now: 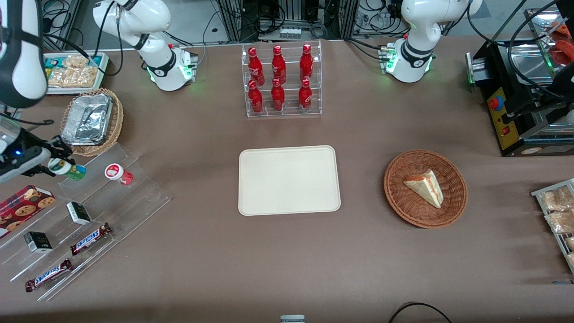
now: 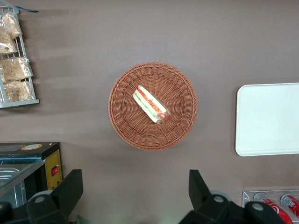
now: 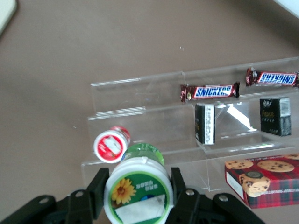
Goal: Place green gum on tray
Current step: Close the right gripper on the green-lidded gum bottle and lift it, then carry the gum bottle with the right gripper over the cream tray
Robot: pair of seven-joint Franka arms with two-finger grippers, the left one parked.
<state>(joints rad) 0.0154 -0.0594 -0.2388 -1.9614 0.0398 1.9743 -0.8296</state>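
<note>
1. The gripper is clamped on the green gum, one finger on each side of the white lid; in the front view the gripper holds the gum over the top step of the clear stand.
2. Just beside the gripper lies the red gum, on the middle step.
3. A little farther out, on the lower steps, stand two dark boxes and two Snickers bars; a cookie box lies near the gripper.
4. Near the gripper, a wicker basket holds a foil pan.
5. Well apart from the gripper, toward the table's middle, lies the tray.
</note>
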